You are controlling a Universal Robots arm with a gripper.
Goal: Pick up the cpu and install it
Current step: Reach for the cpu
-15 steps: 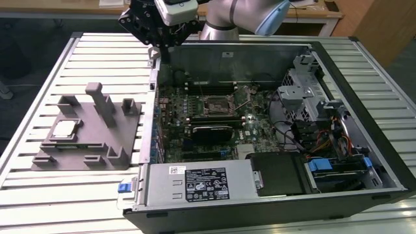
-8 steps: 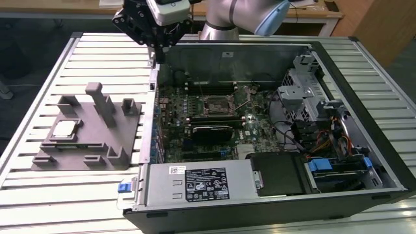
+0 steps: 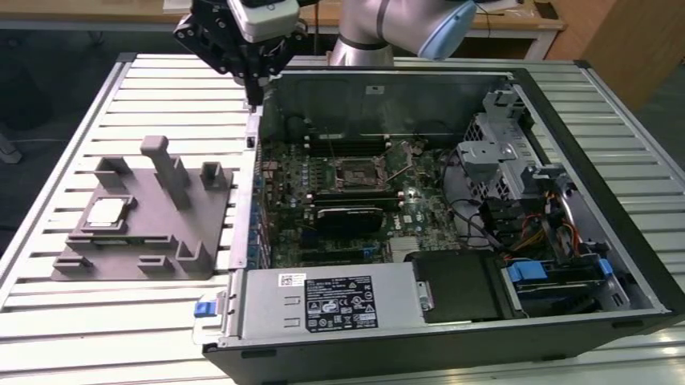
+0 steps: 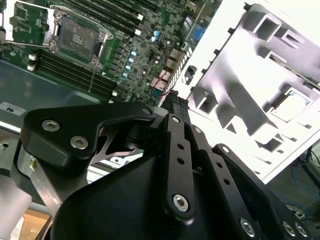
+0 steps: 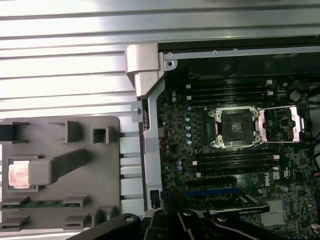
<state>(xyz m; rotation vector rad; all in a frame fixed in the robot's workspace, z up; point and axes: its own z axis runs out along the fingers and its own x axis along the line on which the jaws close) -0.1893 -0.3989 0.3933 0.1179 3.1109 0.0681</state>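
Note:
The cpu (image 3: 106, 212) is a small silvery square lying in a pocket of the grey plastic fixture (image 3: 160, 241) on the table, at the exterior view's left. It shows in both wrist views, cpu (image 5: 20, 174) and cpu (image 4: 292, 105). My black gripper (image 3: 255, 96) hangs above the back left corner of the open computer case, well behind the fixture and apart from the cpu. Its fingers (image 4: 172, 112) meet at the tip with nothing between them. The motherboard socket (image 3: 358, 172) lies inside the case with its metal frame swung open, socket (image 5: 235, 127).
The open case (image 3: 599, 120) holds memory slots, a black cooler, cables, drive cages and a power supply (image 3: 332, 301) at the front. The slatted metal table (image 3: 160, 88) runs around the case and the fixture. The fixture's upright posts (image 3: 160, 160) stand taller than the cpu.

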